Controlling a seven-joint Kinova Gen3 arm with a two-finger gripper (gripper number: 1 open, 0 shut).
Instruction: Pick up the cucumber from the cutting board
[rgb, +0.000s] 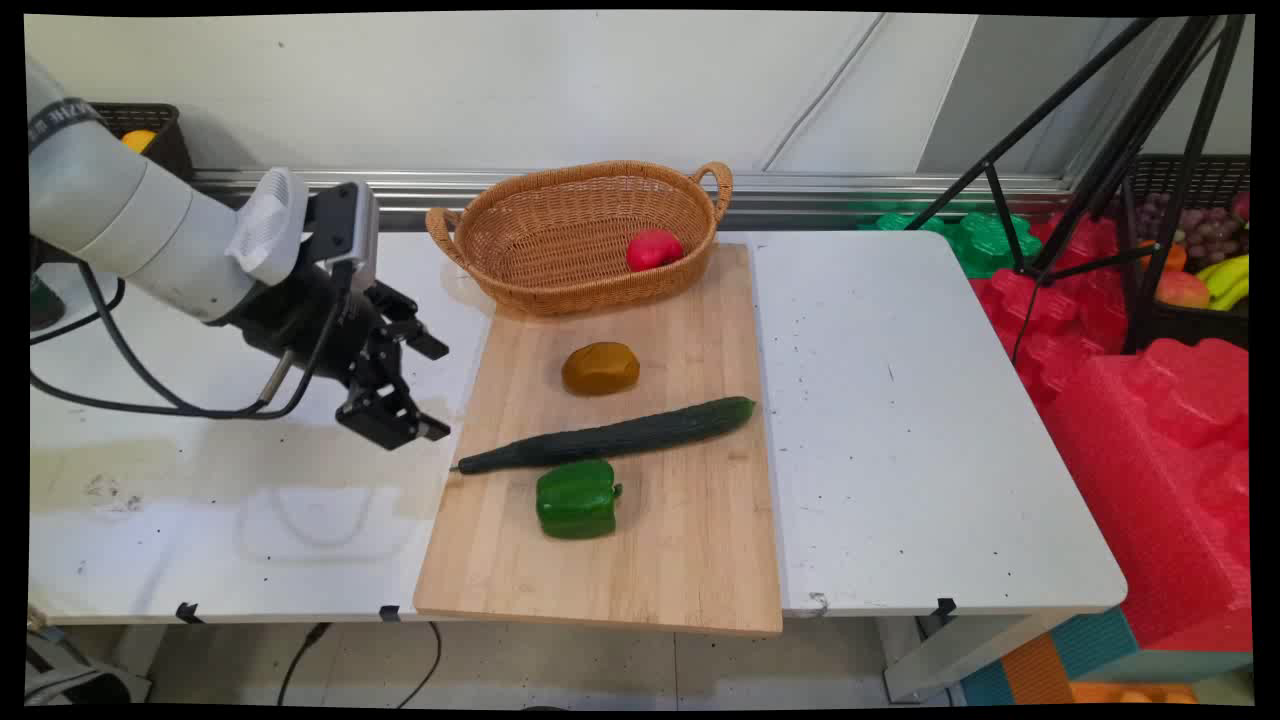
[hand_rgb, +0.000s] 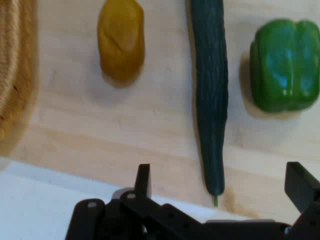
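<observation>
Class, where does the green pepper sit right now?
In the main view the green pepper lies on the wooden board, just nearer the camera than the cucumber.

Wooden board (rgb: 640, 560) matt; wicker basket (rgb: 560, 235); glossy pepper (rgb: 577, 499); bumpy-skinned cucumber (rgb: 610, 437).

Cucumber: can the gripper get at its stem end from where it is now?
Probably yes. The open gripper hangs just left of the cucumber, with nothing between; the pepper lies beside it, apart.
</observation>
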